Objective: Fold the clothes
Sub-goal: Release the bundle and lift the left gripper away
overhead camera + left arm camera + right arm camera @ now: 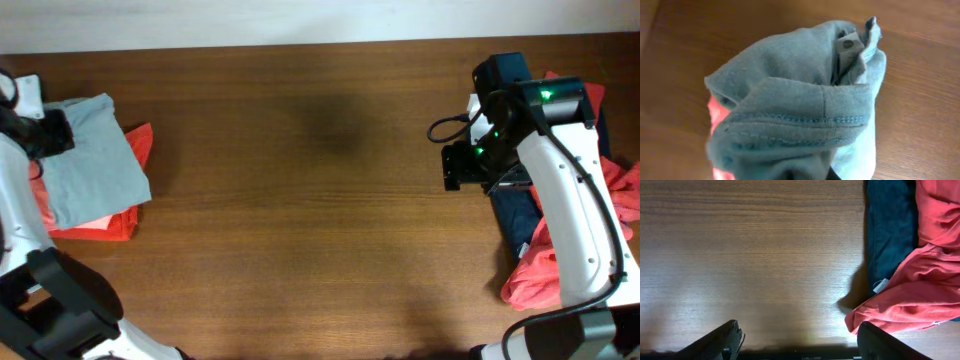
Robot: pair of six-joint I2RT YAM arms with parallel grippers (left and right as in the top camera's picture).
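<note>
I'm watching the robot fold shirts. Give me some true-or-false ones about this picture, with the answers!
1. The grey-blue shirt lies on top of a coral shirt. True.
2. The right gripper is squeezing a shirt. False: it is open above bare table, holding nothing.
3. A navy shirt is on the table's right side. True.
4. Clothes cover the table's middle. False: they lie only at its two ends.
</note>
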